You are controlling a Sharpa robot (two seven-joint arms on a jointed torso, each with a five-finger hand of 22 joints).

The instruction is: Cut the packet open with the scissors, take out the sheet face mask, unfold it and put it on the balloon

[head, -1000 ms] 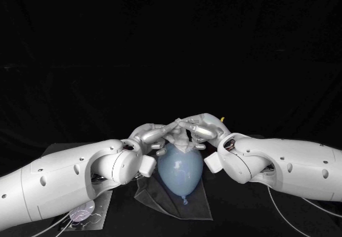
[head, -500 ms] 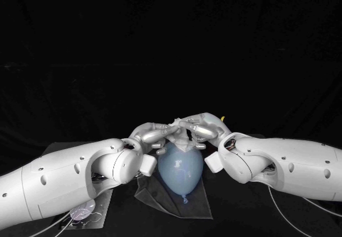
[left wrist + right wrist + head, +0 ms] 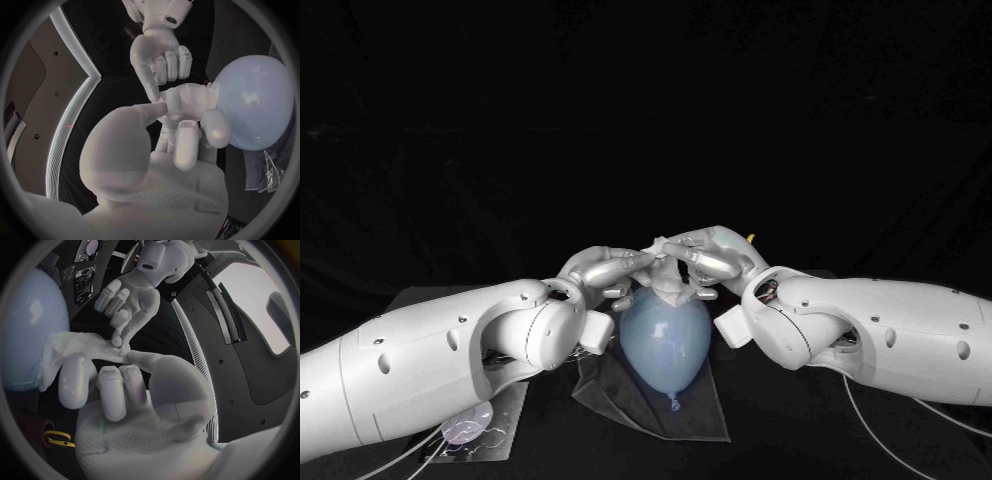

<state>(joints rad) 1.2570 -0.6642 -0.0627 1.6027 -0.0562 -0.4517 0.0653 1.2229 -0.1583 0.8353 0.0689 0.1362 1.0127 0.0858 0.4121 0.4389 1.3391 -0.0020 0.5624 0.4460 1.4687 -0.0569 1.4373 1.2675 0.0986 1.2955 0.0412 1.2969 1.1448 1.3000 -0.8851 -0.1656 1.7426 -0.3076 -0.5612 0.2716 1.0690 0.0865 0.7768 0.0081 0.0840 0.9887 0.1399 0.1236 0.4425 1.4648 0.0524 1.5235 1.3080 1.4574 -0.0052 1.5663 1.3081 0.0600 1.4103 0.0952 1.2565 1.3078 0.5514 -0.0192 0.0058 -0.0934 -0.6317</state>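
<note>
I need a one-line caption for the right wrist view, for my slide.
The right hand and the left hand pinch the crumpled white sheet mask beside the pale blue balloon.

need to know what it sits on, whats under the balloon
A dark grey cloth lies under the balloon, showing around its near end. The balloon itself covers the rest, so any stand cannot be seen.

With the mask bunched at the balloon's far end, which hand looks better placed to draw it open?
Left, probably. The left hand pinches just the sheet mask edge with its fingertips, so it can pull away; the right hand carries the bunched bulk by the balloon and suits anchoring.
</note>
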